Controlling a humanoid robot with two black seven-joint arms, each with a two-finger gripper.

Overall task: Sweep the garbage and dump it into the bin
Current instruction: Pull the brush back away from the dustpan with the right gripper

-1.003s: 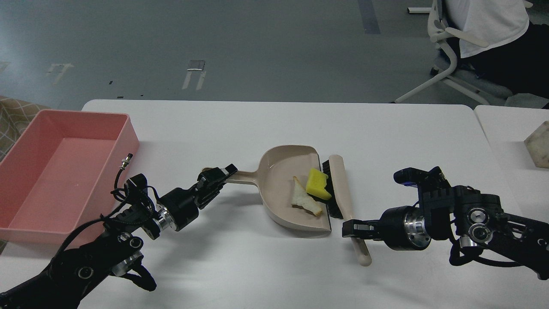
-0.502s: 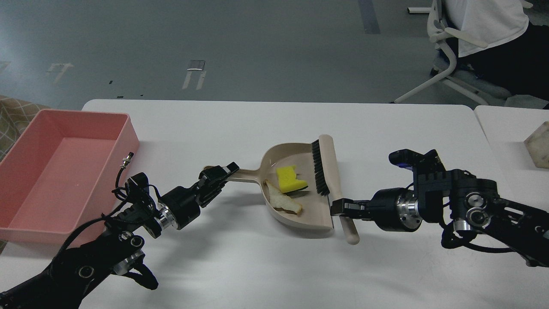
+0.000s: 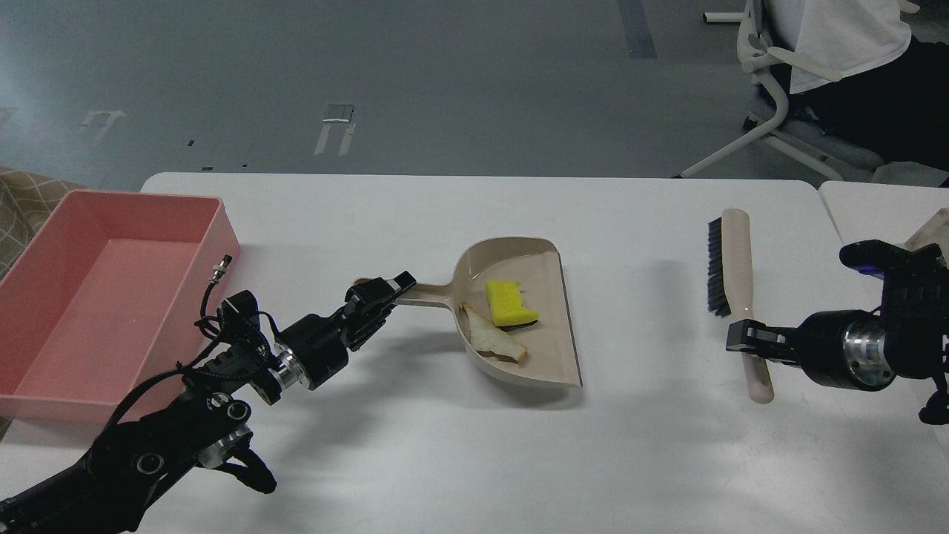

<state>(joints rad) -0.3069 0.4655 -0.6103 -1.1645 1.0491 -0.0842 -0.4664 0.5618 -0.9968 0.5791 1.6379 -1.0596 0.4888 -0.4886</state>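
The beige dustpan (image 3: 545, 348) is in the middle of the white table, tilted up off the surface with a shadow beneath. Inside it lie the garbage pieces: the yellow sponge piece (image 3: 508, 301) and the pale crust wedge (image 3: 493, 343). My left gripper (image 3: 382, 291) is shut on the dustpan's handle (image 3: 426, 294). My right gripper (image 3: 745, 337) is shut on the handle of the beige brush (image 3: 734, 259) with black bristles, held far right of the dustpan. The pink bin (image 3: 96, 297) stands at the table's left edge, with nothing in it.
A pale block (image 3: 930, 245) sits on a second table at the far right. A chair with a seated person (image 3: 823, 81) is beyond the table at the back right. Grey floor lies behind.
My right gripper carried the brush from the dustpan's mouth far to the right. The garbage slid deeper into the dustpan, and the left gripper lifted and tilted the pan slightly.
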